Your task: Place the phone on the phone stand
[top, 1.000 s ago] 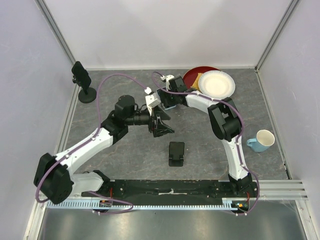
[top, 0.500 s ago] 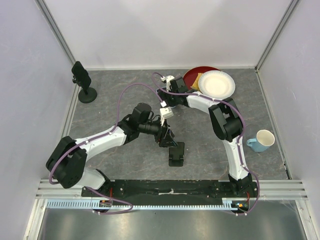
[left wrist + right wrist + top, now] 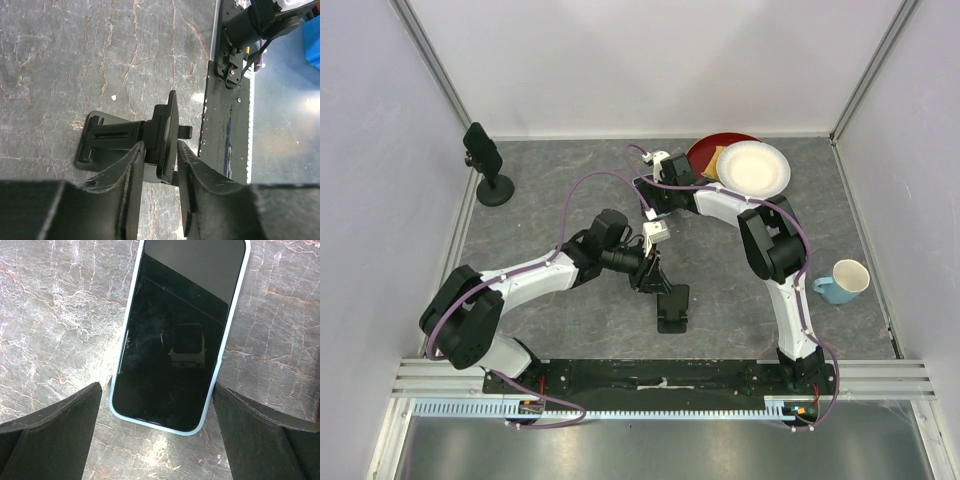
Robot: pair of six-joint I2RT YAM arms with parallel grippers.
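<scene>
The phone (image 3: 180,335), dark-screened in a pale blue case, lies flat on the grey table. My right gripper (image 3: 157,390) is open, one finger on each side of the phone's near end, apart from it. In the top view the right gripper (image 3: 657,200) covers most of the phone. The black phone stand (image 3: 672,306) stands at the table's front centre. My left gripper (image 3: 159,150) is closing on the stand's upright plate (image 3: 167,135), a finger on each side. In the top view the left gripper (image 3: 655,276) sits just behind the stand.
A white plate (image 3: 753,167) rests over a red plate (image 3: 705,150) at the back right. A blue mug (image 3: 842,282) stands at the right edge. A black camera on a round base (image 3: 485,165) stands at the back left. The black base rail (image 3: 227,135) lies beside the stand.
My left arm has come down, bringing its gripper around the stand's plate. The right gripper has stayed over the phone. The stand has not moved.
</scene>
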